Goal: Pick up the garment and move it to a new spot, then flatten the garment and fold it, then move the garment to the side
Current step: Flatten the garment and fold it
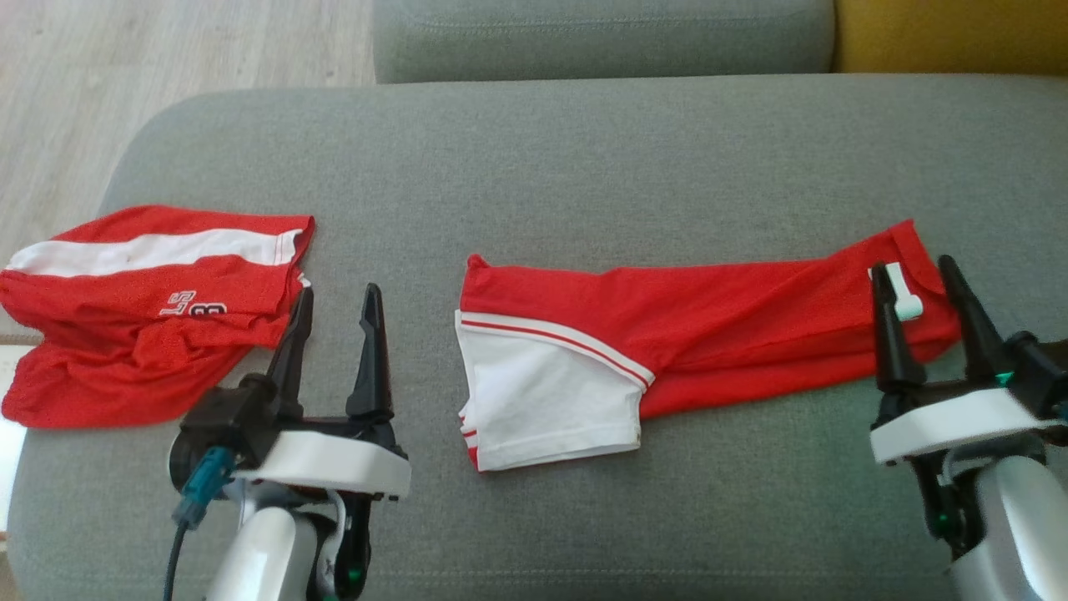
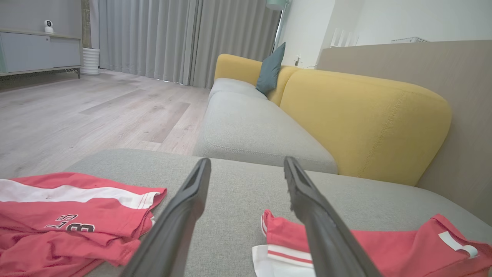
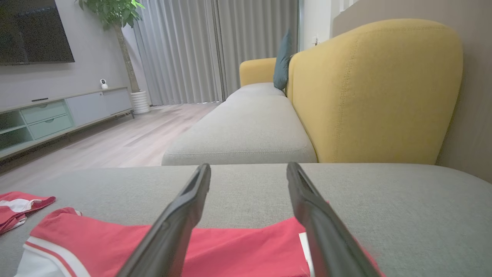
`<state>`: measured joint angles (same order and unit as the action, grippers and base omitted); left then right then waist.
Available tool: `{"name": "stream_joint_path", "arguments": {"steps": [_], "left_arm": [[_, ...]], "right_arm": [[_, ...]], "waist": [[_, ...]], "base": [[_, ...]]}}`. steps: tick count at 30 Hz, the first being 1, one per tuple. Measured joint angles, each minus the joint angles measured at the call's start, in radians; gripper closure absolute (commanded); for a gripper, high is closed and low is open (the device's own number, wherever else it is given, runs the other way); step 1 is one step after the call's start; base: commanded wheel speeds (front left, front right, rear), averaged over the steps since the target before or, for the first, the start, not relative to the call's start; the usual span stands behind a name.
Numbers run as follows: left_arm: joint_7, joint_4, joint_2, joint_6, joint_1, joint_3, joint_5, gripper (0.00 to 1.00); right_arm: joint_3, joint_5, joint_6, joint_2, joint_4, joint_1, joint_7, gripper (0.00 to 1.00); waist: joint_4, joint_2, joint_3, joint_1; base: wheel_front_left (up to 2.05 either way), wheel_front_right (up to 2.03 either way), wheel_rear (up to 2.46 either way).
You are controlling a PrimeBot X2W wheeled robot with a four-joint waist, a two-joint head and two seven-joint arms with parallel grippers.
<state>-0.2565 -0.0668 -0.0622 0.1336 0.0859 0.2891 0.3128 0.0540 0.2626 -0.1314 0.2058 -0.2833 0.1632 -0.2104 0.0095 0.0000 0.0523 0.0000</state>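
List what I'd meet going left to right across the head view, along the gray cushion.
Crumpled red jersey → left pincer, open → long folded red-and-white garment → right pincer, open at that garment's right end.

Bare cushion [image 1: 392, 250] between folded garment [image 1: 734, 309] and crumpled jersey [image 1: 142, 317], open seat beyond both, yellow backrest [image 1: 951, 33] walling far right
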Motion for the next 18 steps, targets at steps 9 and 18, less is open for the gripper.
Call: {"name": "stream_joint_path", "arguments": {"steps": [9,18], "left_arm": [[0.0,-0.021,0.01,-0.051,0.034,-0.017,-0.032,0.0],[0.0,-0.021,0.013,-0.054,0.092,0.01,-0.03,0.0]], "right_arm": [[-0.237,-0.016,0.0,-0.068,-0.157,0.076,0.16,0.0],[-0.533,-0.136,0.0,-0.125,-0.326,0.267,0.285,0.0]], "waist": [[0.012,0.0,0.061,0.0],[0.035,0.0,0.158,0.0]], "base": [[0.0,0.0,0.0],[0.0,0.0,0.0]]}}
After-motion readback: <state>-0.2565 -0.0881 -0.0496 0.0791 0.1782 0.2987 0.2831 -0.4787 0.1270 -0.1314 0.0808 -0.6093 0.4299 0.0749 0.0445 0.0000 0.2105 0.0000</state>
